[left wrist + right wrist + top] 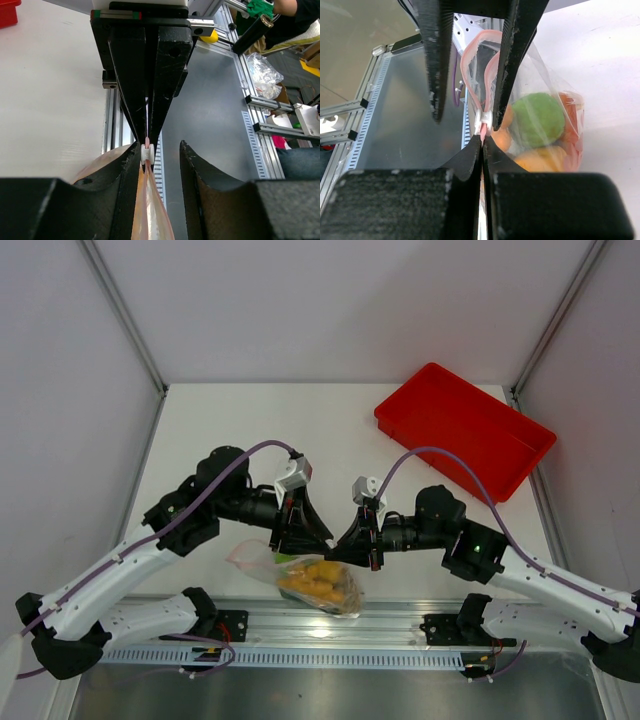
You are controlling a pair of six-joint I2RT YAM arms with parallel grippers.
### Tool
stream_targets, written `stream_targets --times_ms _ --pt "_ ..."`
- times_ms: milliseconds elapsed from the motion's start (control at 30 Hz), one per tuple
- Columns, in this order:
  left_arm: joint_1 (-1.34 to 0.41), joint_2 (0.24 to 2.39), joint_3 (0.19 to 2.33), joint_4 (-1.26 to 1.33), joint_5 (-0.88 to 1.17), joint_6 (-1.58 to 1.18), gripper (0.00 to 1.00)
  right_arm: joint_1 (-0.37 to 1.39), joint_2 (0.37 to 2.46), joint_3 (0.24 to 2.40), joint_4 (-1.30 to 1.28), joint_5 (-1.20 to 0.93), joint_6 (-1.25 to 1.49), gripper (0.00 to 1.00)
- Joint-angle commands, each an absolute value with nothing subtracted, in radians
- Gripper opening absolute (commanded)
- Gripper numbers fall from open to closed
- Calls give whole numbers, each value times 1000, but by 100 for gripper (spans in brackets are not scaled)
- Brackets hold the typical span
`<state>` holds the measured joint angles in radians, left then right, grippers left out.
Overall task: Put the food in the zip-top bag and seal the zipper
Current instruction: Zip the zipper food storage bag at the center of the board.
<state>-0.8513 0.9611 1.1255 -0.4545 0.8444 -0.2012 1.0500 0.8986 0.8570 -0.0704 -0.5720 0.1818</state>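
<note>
The clear zip-top bag (262,556) hangs from my right gripper over the table's near edge, with the food (318,580) inside it. The right wrist view shows a green piece (537,120) and orange pieces (545,157) through the plastic. My right gripper (483,139) is shut on the pinkish-red zipper (470,65), right beside its white slider (484,119). My left gripper (159,147) is open. The bag's mouth (150,200) passes between its fingers, against the left one. The slider (147,152) sits at the left fingertip. In the top view, the left gripper (305,535) and right gripper (352,545) meet tip to tip.
A red tray (465,430) stands at the back right of the white table. An aluminium rail (320,625) runs along the near edge, just under the bag. Grey walls close in the left, right and back sides.
</note>
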Motion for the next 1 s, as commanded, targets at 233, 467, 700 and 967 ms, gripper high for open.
stream_targets --times_ms 233,467,700,967 --pt "-838 956 1114 -446 891 -202 44 1057 902 911 -43 -569 173 0" --pt "-825 968 1114 -456 882 -209 35 1055 905 911 -37 -571 175 0" --pt "-821 988 1129 -488 868 -218 1 1061 908 904 -28 -493 198 0" --pt "-821 1012 1161 -552 801 -229 1 1124 887 874 34 -143 250 0"
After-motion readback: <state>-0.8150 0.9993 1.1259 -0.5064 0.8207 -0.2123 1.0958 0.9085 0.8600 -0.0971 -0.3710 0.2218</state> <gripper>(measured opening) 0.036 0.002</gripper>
